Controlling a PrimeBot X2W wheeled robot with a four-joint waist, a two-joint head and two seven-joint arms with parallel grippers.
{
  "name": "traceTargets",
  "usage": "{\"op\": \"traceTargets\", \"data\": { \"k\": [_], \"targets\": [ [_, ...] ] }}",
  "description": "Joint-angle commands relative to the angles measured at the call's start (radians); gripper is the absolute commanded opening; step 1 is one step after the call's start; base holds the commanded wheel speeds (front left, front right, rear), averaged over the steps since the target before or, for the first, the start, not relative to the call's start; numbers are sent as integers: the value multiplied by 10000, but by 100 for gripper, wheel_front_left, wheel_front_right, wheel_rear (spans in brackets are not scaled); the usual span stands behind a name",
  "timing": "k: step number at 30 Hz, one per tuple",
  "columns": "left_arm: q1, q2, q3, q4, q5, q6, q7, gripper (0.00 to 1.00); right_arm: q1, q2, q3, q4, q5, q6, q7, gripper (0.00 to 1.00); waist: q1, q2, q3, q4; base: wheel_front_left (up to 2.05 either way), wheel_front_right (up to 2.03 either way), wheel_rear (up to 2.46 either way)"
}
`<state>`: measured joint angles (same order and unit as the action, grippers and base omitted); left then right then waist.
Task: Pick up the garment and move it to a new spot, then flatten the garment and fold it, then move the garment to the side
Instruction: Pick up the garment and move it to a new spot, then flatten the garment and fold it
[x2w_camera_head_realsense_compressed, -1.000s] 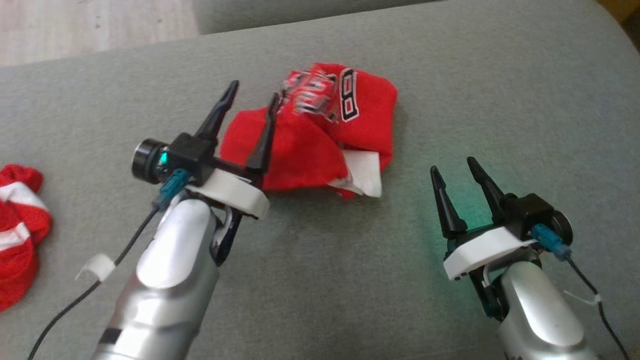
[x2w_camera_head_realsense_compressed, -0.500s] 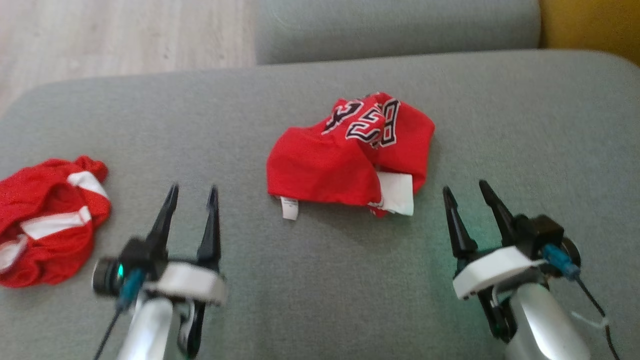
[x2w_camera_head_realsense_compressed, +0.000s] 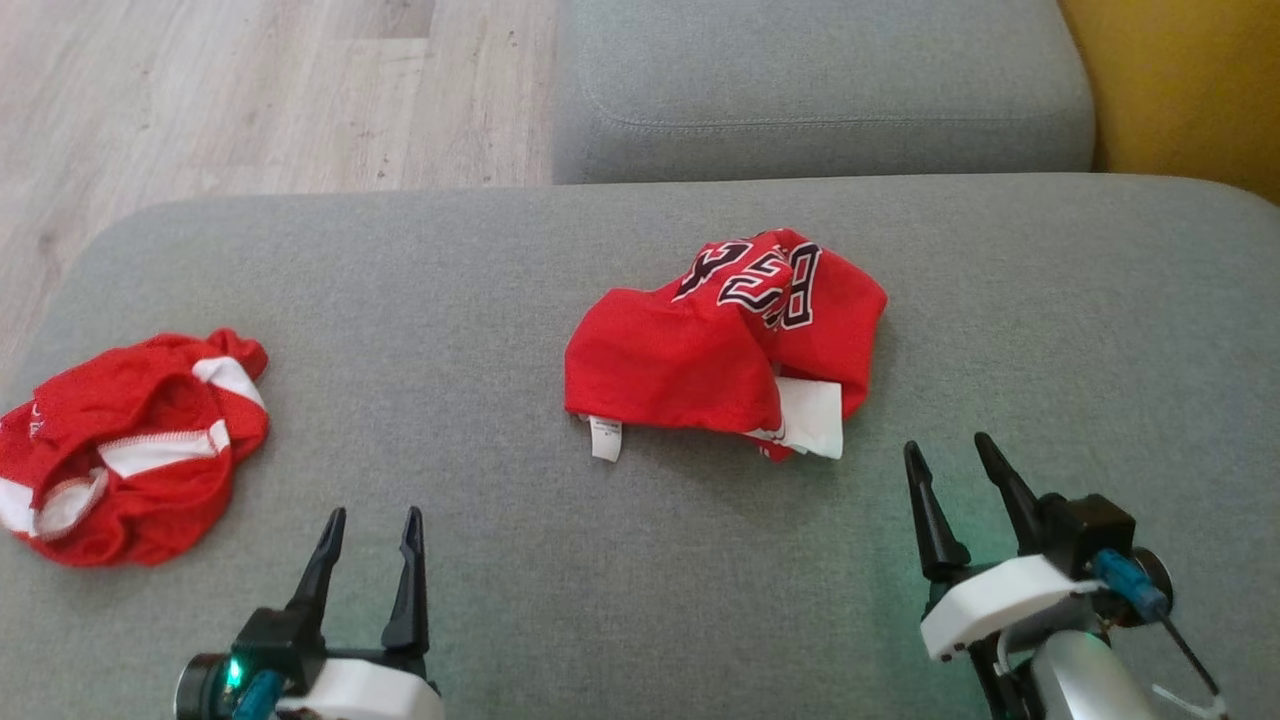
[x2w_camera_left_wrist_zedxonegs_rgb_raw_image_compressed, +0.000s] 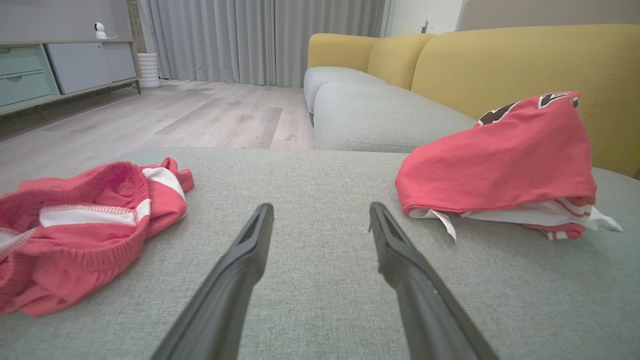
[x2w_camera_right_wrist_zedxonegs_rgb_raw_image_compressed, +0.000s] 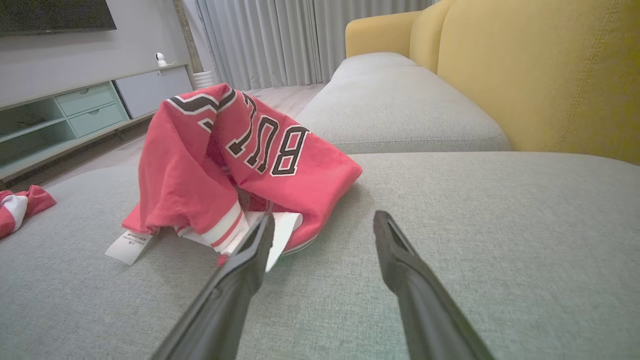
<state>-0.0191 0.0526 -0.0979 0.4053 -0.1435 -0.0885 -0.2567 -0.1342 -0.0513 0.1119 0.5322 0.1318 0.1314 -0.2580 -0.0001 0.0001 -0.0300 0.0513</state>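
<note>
The garment (x2w_camera_head_realsense_compressed: 700, 360), a red jersey with black-and-white lettering and white trim, lies crumpled in the middle of the grey sofa cushion (x2w_camera_head_realsense_compressed: 640, 580). It sits at the right of the left wrist view (x2w_camera_left_wrist_zedxonegs_rgb_raw_image_compressed: 500, 160) and left of centre in the right wrist view (x2w_camera_right_wrist_zedxonegs_rgb_raw_image_compressed: 200, 170). My left gripper (x2w_camera_head_realsense_compressed: 373, 515) is open and empty, well to the near left of the garment, its fingers (x2w_camera_left_wrist_zedxonegs_rgb_raw_image_compressed: 240, 260) over bare cushion. My right gripper (x2w_camera_head_realsense_compressed: 948, 446) is open and empty just near-right of it. In the right wrist view that gripper (x2w_camera_right_wrist_zedxonegs_rgb_raw_image_compressed: 325, 216) has its left finger level with the white hem.
A second red piece with white bands (x2w_camera_head_realsense_compressed: 130, 450) lies bunched at the cushion's left end (x2w_camera_left_wrist_zedxonegs_rgb_raw_image_compressed: 75, 225). Another grey cushion (x2w_camera_head_realsense_compressed: 820, 90) lies beyond, a yellow backrest (x2w_camera_head_realsense_compressed: 1180, 90) to the right, wooden floor (x2w_camera_head_realsense_compressed: 250, 100) at far left.
My left gripper has drawn back from the garment's left edge to the near left, still open. The head camera has shifted, so the whole view moved. The right gripper stays about where it was.
</note>
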Motion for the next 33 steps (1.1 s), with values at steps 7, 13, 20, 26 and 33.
{"op": "traceTargets", "data": {
  "k": [7, 13, 20, 26, 33],
  "targets": [
    [-385, -12, 329, -440, 257, -62, -51, 100, -335, 10, 282, -240, 15, -7, -38, 100, 1, -1, 31, -30, 0, 0, 0],
    [-363, -20, 168, -406, 96, -81, -51, 100, -404, 10, 438, -82, 121, -7, -38, 100, 1, -1, 129, 116, 0, 0, 0],
    [-333, -22, -654, -108, -56, -146, -51, 100, -857, 10, 848, 439, 893, -7, -38, 100, 1, -1, 510, 598, 0, 0, 0],
    [-656, -23, -1132, -210, -297, -18, -51, 100, -1503, 11, 1053, 665, 260, -7, -38, 100, 1, -1, 1171, 1209, 0, 0, 0],
    [-890, -23, -1218, -253, -435, 92, -51, 100, -1606, 11, 1263, 303, -545, -7, -38, 100, 1, -1, 1509, 1495, 0, 0, 0]
  ]
}}
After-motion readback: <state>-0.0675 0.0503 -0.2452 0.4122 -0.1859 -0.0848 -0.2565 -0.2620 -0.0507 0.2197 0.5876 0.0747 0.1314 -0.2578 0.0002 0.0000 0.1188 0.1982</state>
